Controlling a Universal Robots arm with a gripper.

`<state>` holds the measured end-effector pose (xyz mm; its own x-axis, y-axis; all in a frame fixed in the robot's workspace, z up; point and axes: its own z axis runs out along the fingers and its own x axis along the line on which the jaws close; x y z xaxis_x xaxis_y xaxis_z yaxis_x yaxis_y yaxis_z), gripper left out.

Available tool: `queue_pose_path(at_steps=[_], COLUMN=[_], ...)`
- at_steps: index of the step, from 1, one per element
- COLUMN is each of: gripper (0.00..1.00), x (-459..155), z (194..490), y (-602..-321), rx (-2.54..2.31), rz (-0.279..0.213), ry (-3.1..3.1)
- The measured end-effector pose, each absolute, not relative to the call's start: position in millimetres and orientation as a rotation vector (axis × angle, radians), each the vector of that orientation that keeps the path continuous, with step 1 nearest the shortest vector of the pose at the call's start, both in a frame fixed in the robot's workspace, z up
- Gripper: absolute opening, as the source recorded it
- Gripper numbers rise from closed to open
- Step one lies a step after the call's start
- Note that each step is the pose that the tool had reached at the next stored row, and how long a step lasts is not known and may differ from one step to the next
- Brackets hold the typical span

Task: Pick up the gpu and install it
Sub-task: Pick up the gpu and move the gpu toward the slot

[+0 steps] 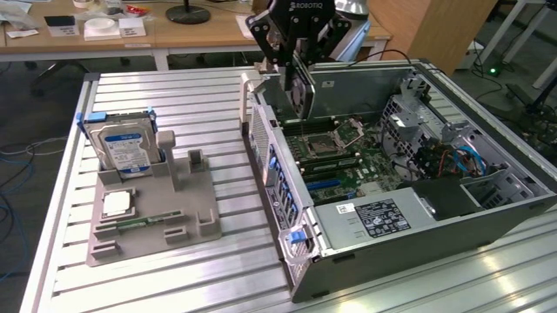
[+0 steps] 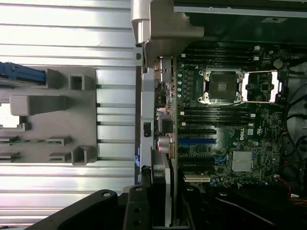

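My gripper (image 1: pixel 296 62) hangs over the rear end of the open computer case (image 1: pixel 487 222), shut on the gpu (image 1: pixel 297 91). The gpu is a thin dark card held on edge, with its lower edge well above the motherboard (image 1: pixel 344 160) near the case's rear wall. In the wrist view the gpu (image 2: pixel 163 184) shows edge-on between my black fingers (image 2: pixel 136 208), lined up beside the case's rear panel. The expansion slots (image 2: pixel 197 142) lie well below it. The card is apart from the slots.
A grey holder tray (image 1: pixel 195 195) sits on the slatted table at the exterior view's left. It carries a silver hard drive (image 1: pixel 122 147), a processor chip (image 1: pixel 116 203) and a green memory stick (image 1: pixel 143 222). Cables and the drive cage (image 1: pixel 452 153) crowd the case's far side.
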<state>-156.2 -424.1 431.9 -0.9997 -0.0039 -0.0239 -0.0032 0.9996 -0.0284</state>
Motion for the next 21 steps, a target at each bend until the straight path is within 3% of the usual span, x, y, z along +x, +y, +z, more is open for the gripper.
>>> queue_pose_path(at_steps=[21], gripper=[0.28], x=[-105], z=[432], y=[-424], rx=[-0.005], rz=[-0.044], ry=[3.117])
